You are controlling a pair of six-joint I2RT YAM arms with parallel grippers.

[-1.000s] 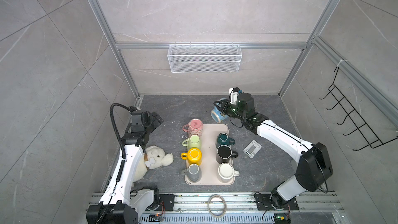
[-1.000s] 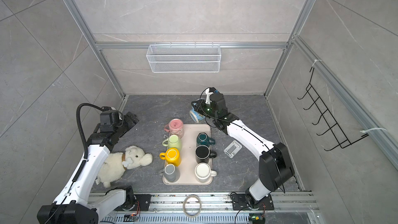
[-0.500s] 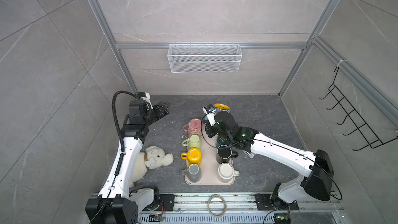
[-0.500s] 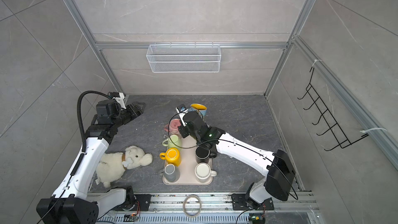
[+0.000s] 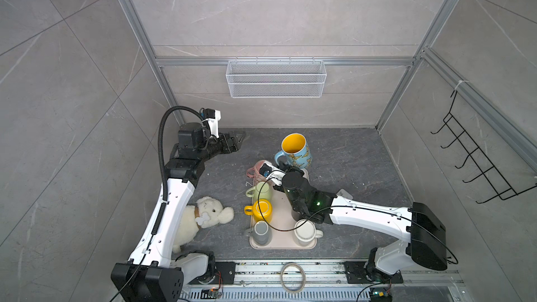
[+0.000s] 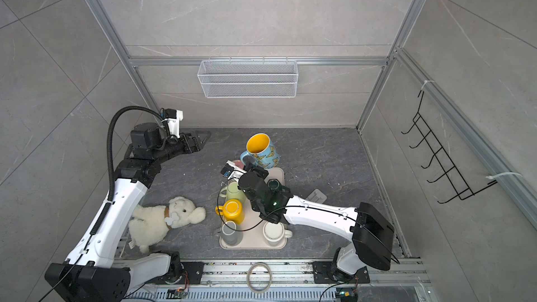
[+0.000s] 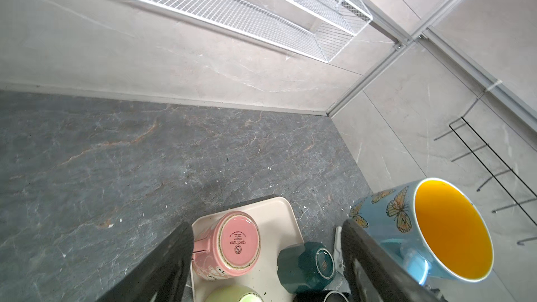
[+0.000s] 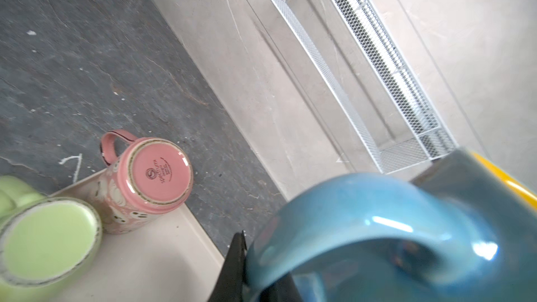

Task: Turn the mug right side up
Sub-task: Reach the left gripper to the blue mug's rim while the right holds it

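Right hand (image 5: 284, 167) holds a blue butterfly-print ceramic mug (image 5: 295, 149) by its handle, aloft and mouth-up; next, likely, setting it level on the table (image 5: 348, 152).

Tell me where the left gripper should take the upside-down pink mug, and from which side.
Probably the handle, approached from the left. The pink mug stands base up on the tray's far left corner, and its handle sticks out leftward past the tray edge, toward the open left gripper. On its right, the right gripper holds the blue mug.
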